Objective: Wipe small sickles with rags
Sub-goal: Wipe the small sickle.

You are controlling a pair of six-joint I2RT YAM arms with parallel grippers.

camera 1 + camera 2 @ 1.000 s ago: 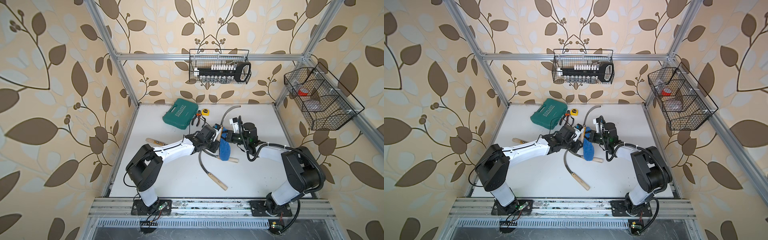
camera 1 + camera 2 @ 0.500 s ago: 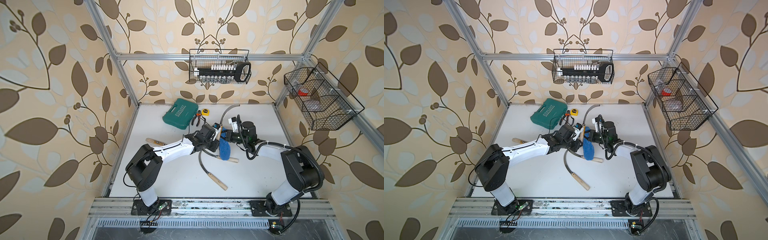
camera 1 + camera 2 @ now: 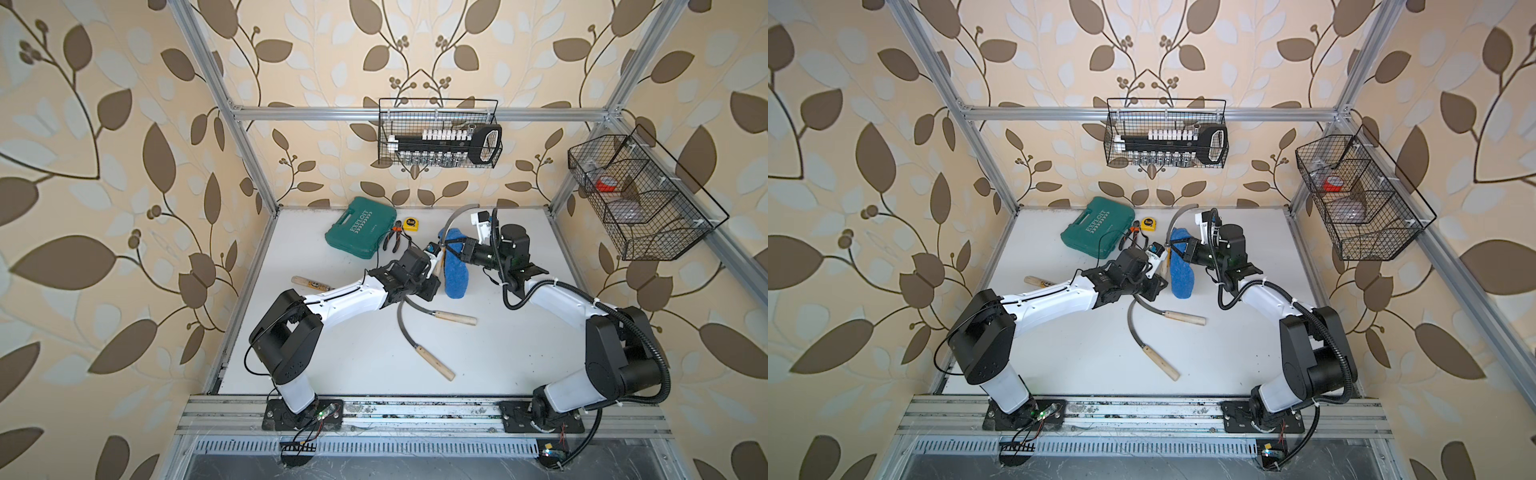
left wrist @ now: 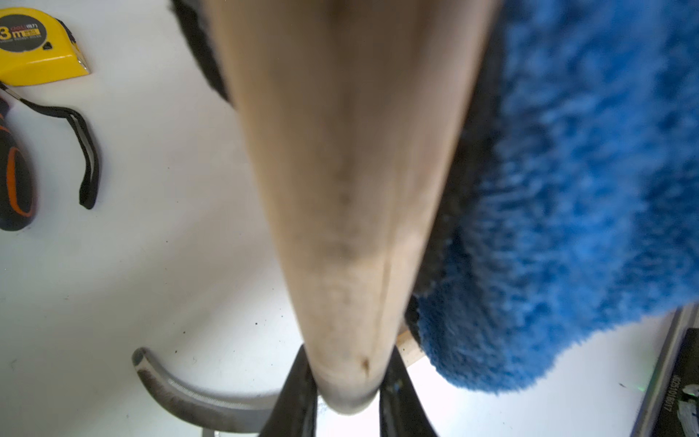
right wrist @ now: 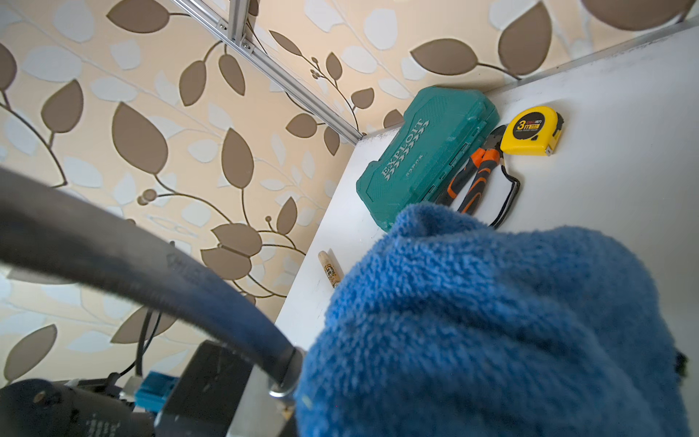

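Observation:
My left gripper (image 3: 435, 261) (image 4: 348, 393) is shut on the pale wooden handle (image 4: 351, 189) of a small sickle, whose dark curved blade (image 3: 455, 216) (image 5: 151, 265) rises toward the back wall. The fluffy blue rag (image 3: 455, 274) (image 3: 1181, 272) (image 5: 491, 321) hangs from my right gripper (image 3: 460, 249), which is shut on it. The rag presses against the sickle where blade meets handle and hides the right fingers. Two more sickles (image 3: 455, 318) (image 3: 434, 363) lie on the table in front of the left arm. A further wooden handle (image 3: 309, 284) pokes out from behind the left arm.
At the back left lie a teal tool case (image 3: 360, 228), orange-and-black pliers (image 3: 392, 240) and a yellow tape measure (image 3: 410, 224). Wire baskets hang on the back wall (image 3: 438, 133) and the right wall (image 3: 640, 195). The metal frame rail (image 3: 415, 409) runs along the front edge.
My right gripper has carried the rag along the held sickle, away from the handle and toward the blade and back wall. The left gripper has kept hold of the handle, barely moving.

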